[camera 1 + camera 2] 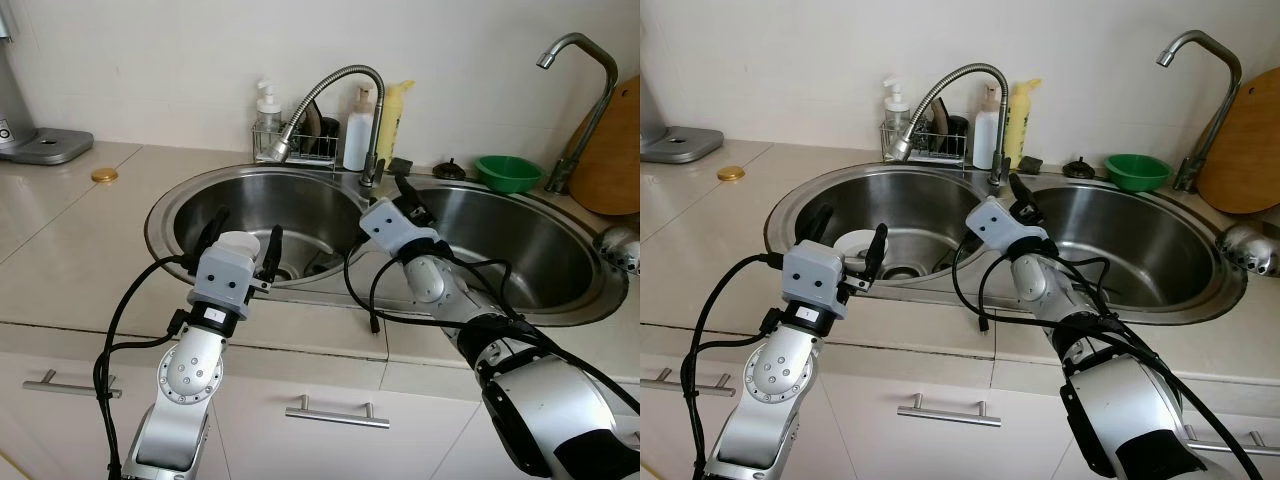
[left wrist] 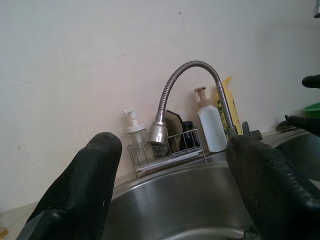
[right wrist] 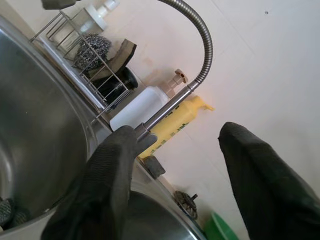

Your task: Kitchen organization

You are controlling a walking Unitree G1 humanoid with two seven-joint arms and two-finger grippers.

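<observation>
From the left eye, a double steel sink is set into the beige surface, with a bendy faucet arching over the left basin from the rear rim. The left claw hangs over the near edge of that basin, fingers spread and holding nothing, with a white dish showing between them. The right claw reaches over the divider toward the faucet's base, its forearm angled up from the near right. Along the back edge stand a wire rack, a white bottle, a yellow bottle and a green bowl; a gold lid lies near the far left corner.

The right eye adds more of the dish — it sits low in the left basin by the drain.

The left wrist view looks between two parted black fingers at the faucet head, the rack and a soap pump.

The right wrist view shows its fingers also apart and empty — one just in front of the faucet stem, with a steel scrubber in the rack.
</observation>
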